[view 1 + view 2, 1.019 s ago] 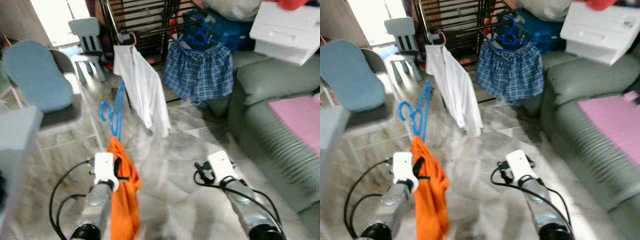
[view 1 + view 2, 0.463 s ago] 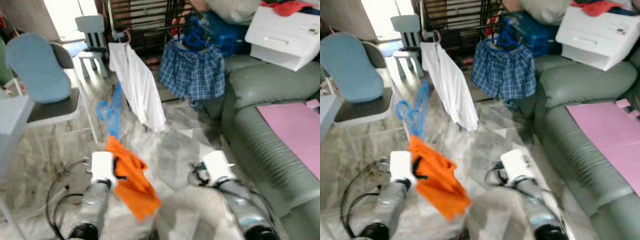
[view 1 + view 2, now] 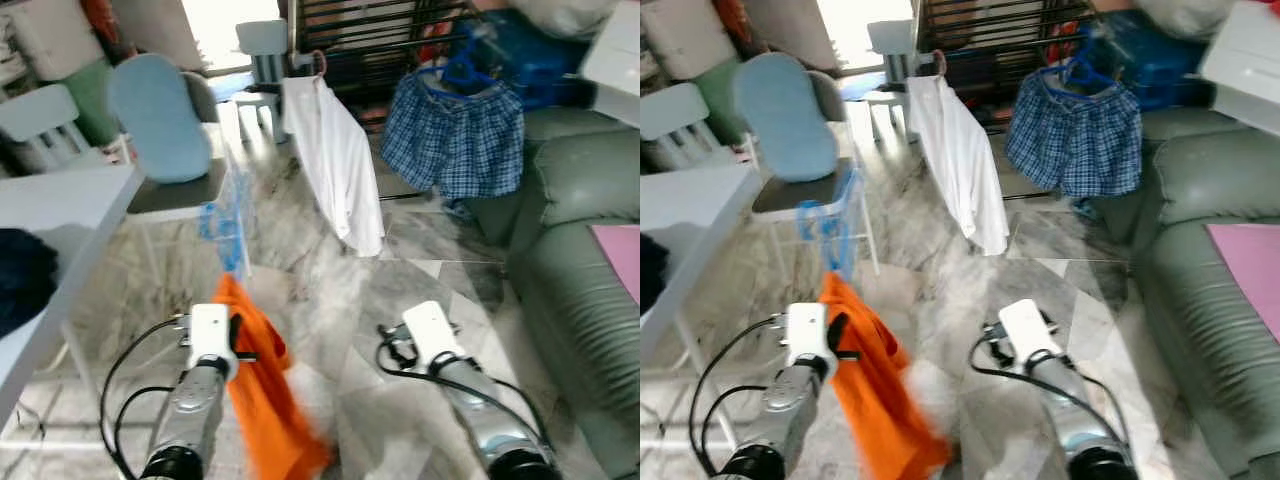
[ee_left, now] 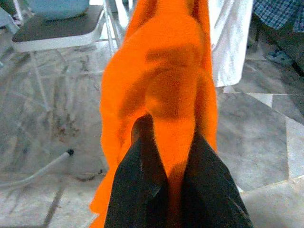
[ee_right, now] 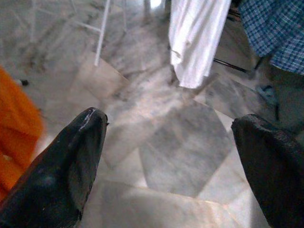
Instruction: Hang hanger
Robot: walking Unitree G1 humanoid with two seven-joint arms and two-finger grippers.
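Left claw [image 4: 166, 156] clamped on orange garment [image 4: 161, 85], blue hanger [image 3: 225, 225] above; right claw [image 5: 175, 156] wide, empty

Silver arms, white wrists, black cables

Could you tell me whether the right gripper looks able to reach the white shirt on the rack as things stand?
Probably not yet. The right gripper is open and empty, and nothing blocks the way, but bare marble floor lies between it and the white shirt.
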